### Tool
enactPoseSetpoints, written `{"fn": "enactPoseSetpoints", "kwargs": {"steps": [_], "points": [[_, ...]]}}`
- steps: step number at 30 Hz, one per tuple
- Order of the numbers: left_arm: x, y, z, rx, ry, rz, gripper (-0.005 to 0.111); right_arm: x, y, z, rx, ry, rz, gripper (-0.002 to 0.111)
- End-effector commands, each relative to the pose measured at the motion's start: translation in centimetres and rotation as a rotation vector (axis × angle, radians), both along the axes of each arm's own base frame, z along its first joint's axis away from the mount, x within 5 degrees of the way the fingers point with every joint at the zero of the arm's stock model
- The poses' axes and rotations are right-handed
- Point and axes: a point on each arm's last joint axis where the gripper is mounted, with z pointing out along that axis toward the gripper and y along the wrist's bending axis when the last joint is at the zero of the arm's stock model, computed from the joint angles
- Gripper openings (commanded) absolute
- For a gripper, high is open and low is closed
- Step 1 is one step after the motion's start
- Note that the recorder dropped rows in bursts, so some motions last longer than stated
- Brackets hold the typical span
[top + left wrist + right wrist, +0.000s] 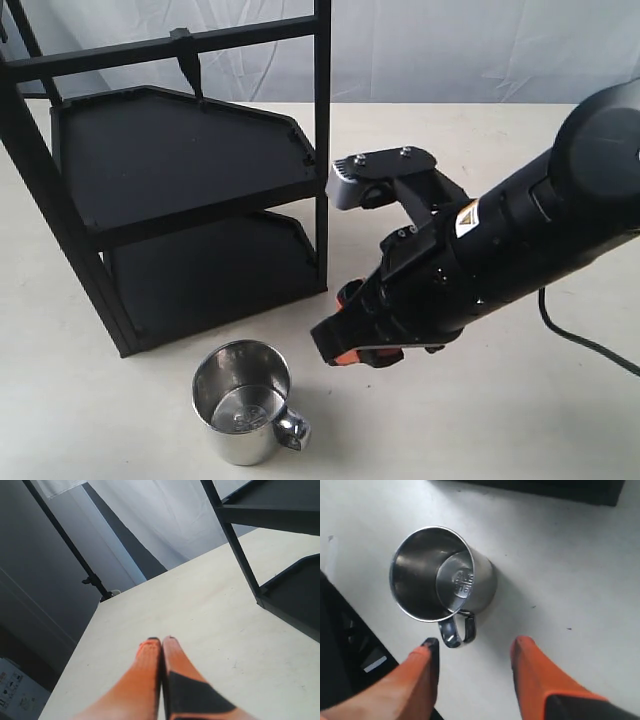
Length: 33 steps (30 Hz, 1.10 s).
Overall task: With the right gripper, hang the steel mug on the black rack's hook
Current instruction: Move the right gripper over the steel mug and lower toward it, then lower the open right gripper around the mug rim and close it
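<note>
The steel mug point(242, 415) stands upright on the pale table, in front of the black rack point(180, 190), its looped handle point(292, 430) pointing right and towards the front. The hook point(190, 65) juts down from the rack's top crossbar, with nothing on it. My right gripper point(345, 330) hovers just right of the mug, open and empty. In the right wrist view the mug point(445, 575) lies just beyond the orange fingertips point(525, 647), and its handle point(457, 632) is short of the open gap of my right gripper point(476, 647). My left gripper point(161, 640) is shut on nothing.
The rack's two flat shelves point(170, 150) carry nothing. Its corner post point(240, 555) and lower shelf point(300, 595) lie off to one side of the left gripper. A black cable point(580, 340) trails behind the right arm. White cloth hangs behind the table.
</note>
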Motion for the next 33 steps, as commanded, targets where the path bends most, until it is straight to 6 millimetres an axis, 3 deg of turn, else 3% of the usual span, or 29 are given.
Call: {"fn": "enactPoseSetpoints", "kwargs": {"steps": [1, 5, 11, 23, 33], "points": [[0.0, 0.0, 0.1, -0.003, -0.011, -0.005, 0.002, -1.1, 1.1, 0.7, 0.135, -0.055, 0.257, 0.045], [0.0, 0.0, 0.1, -0.003, -0.011, -0.005, 0.002, -1.7, 2.5, 1.7, 0.226, -0.141, 0.380, 0.045], [0.0, 0.0, 0.1, -0.003, -0.011, -0.005, 0.002, -1.0, 5.6, 3.5, 0.217, -0.114, 0.345, 0.045], [0.0, 0.0, 0.1, -0.003, -0.011, -0.005, 0.002, -1.6, 11.2, 1.2, -0.132, 0.004, 0.380, 0.045], [0.0, 0.0, 0.1, -0.003, -0.011, -0.005, 0.002, -1.7, 14.1, 0.3, -0.243, 0.074, 0.360, 0.045]]}}
